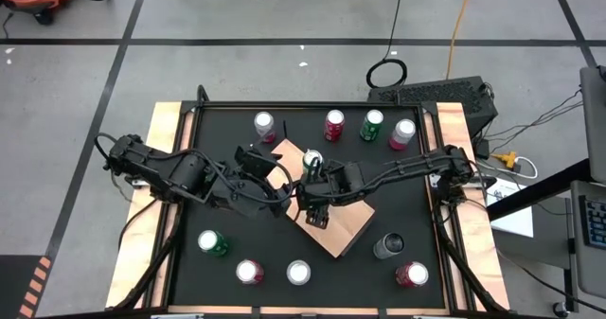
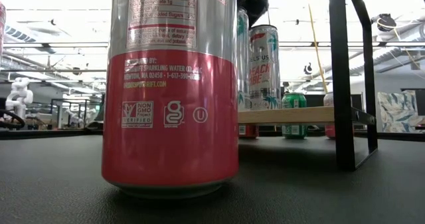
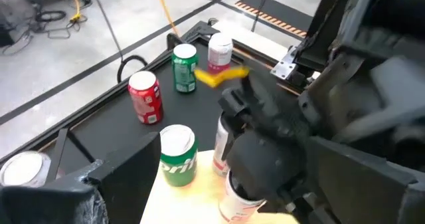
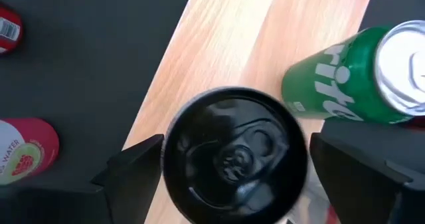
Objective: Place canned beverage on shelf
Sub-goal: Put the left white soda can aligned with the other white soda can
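Right wrist view had my right gripper (image 4: 229,163) straddling a black-topped can (image 4: 229,154) over the shelf (image 4: 265,31), fingers either side, seemingly clamped. The green can (image 4: 342,84) stood just beside; a careless release could knock it. My left gripper (image 1: 275,188) waited at the shelf's left edge, its fingers impossible to read.

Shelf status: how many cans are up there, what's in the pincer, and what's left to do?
Done: one green can and one tall white can stand on the shelf. In hand: the right pincer is shut on a black-topped can over the board. The low view shows its base at board level, so release looks next. The left pincer waits at the shelf's edge. Left: nine cans on the black table.
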{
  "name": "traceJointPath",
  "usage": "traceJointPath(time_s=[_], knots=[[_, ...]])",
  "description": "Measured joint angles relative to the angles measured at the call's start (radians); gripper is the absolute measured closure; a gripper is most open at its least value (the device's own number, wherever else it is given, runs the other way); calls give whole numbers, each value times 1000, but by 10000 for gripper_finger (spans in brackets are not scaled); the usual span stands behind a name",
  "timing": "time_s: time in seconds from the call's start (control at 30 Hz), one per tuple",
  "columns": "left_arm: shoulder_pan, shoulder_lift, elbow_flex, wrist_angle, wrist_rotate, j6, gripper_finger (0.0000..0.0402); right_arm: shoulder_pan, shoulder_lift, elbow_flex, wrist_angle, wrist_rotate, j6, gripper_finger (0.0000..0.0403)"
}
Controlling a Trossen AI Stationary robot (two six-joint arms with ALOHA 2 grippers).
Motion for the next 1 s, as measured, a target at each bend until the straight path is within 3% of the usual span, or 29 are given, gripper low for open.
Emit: traceJointPath(time_s=[0.17, 0.37, 0.57, 0.8, 1.0], knots=[[-7, 6, -19, -65, 20, -112, 13, -2, -32, 37, -8, -24, -38, 49], [-77, 5, -106, -79, -26, -257, 13, -3, -114, 63, -24, -44, -71, 51], [-141, 6, -226, 21, -34, -356, 13, -4, -236, 65, -77, -52, -166, 51], [-167, 12, -292, 83, -25, -350, 14, -5, -380, 64, -136, -50, -232, 51], [-136, 25, -306, 75, 137, -194, 14, -9, -477, 64, -182, -42, -221, 51]])
